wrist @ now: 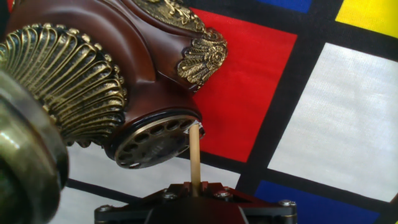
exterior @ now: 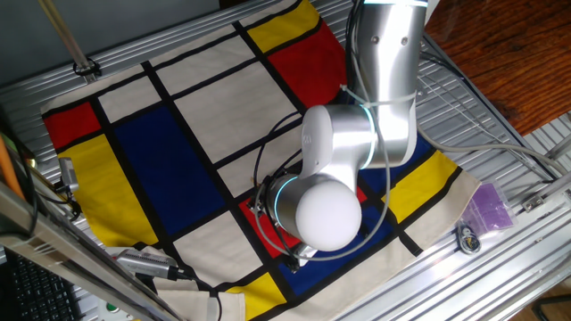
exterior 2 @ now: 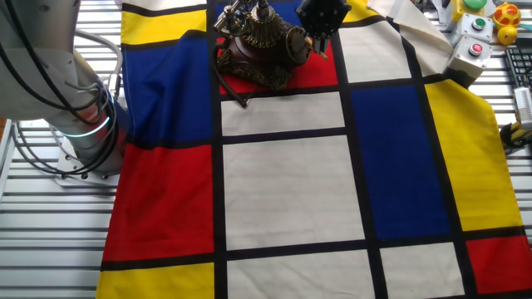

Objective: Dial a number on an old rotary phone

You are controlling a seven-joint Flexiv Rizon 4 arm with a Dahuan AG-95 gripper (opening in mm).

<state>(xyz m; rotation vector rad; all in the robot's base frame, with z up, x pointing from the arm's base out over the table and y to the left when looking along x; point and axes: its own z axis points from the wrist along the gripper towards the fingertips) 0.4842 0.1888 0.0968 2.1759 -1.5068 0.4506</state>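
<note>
Rotary phone isn't visible in one fixed view: the silver arm's elbow and wrist housing (exterior: pixel 328 209) block it, hanging low over a red panel of the Mondrian-pattern cloth (exterior: pixel 161 160) near the front edge of the tabletop (exterior: pixel 500 134). Gripper hidden there too.

Other fixed view: old rotary phone (exterior 2: pixel 264 50) sits on a red panel at the far end of the cloth, dark red-brown base with brass trim, handset upright on top. Black gripper (exterior 2: pixel 322 18) is just beside it, to the phone's right in frame, at dial height. Finger state unreadable from here.

Hand view: fingers themselves are at the bottom edge of the frame, and a thin wooden stick (wrist: pixel 194 155) comes straight up out of the clamp block, so I judge them closed on it. Stick tip sits at the rim of the dark round dial (wrist: pixel 152 142), right at or in an edge finger hole; can't confirm it's seated. Dial lies left of and slightly below the tip, its face tilted toward the camera. Base is glossy moulded wood-look, brass is ribbed shell casting, dial ring metal with round holes. Next move reads as an arc about the dial centre.
</note>
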